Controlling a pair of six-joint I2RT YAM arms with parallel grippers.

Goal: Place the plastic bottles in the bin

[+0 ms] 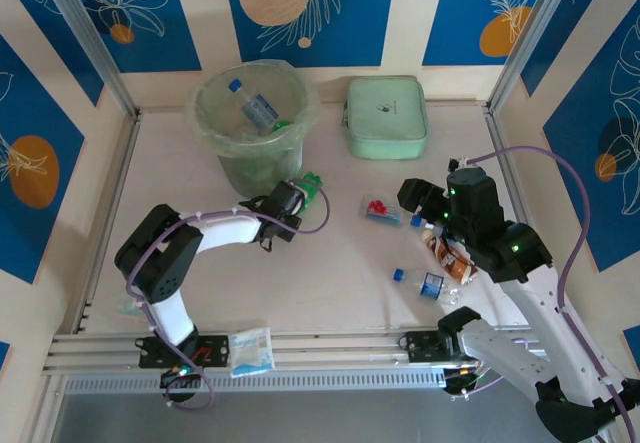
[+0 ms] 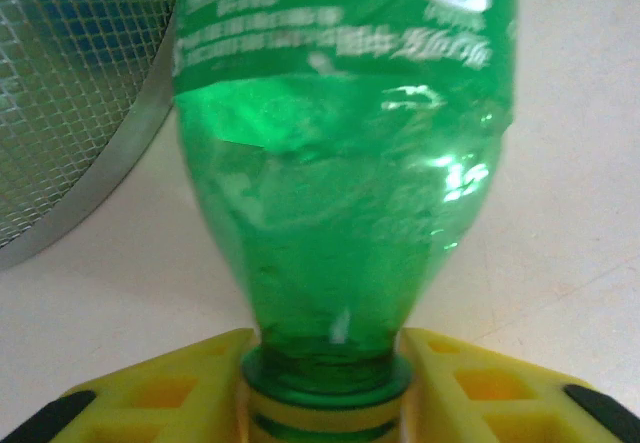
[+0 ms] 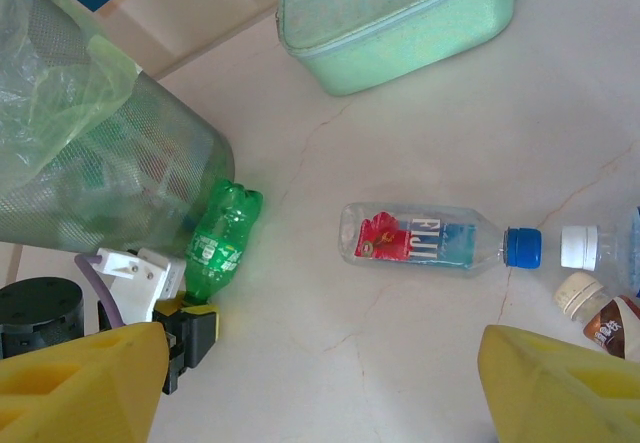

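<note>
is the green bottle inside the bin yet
No, the green bottle lies on the table just outside the bin, up against its mesh wall.

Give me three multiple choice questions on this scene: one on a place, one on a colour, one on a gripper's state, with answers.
1. Where is the green bottle? A beside the bin; B inside it; C on the case.
2. The cap of the Fiji bottle is: A white; B blue; C red.
3. The right gripper is: A shut on a bottle; B open, empty; C shut, empty.
Answers: A, it lies by the bin's foot; B, the cap shows blue; B, its fingers stand wide apart, nothing between.
</note>
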